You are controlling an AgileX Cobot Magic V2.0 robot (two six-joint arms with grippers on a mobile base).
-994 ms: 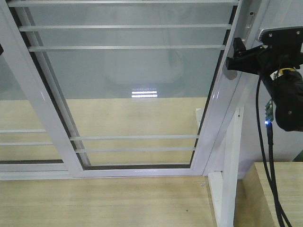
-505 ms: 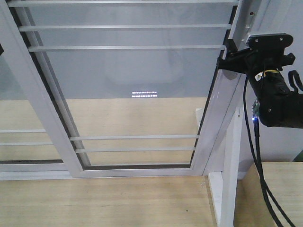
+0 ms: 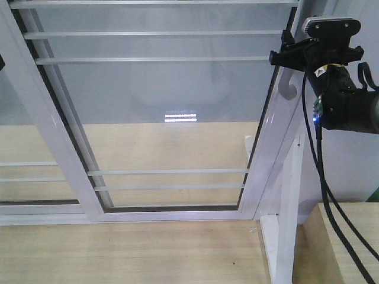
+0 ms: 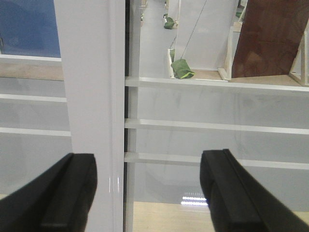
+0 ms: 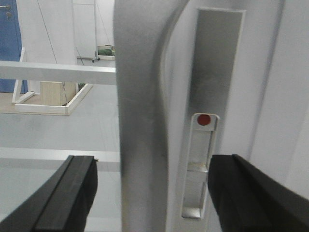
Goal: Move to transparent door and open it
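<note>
My right end effector (image 3: 283, 58) is up at the right-hand stile of the glass door (image 3: 166, 100). The door fills the middle of the front view, its white frame leaning and thin white bars (image 3: 160, 60) crossing the pane. Seen from my right wrist, the fingers (image 5: 72, 193) are spread wide, one on each side of the curved grey handle (image 5: 142, 121), and not closed on it. Whether either pad touches it I cannot tell. Just right of the handle sits a lock plate (image 5: 205, 159) with a red dot (image 5: 204, 119). My left end effector (image 4: 147, 159) is spread wide too, gripping nothing. It faces a white frame upright (image 4: 91, 96) and more white bars.
</note>
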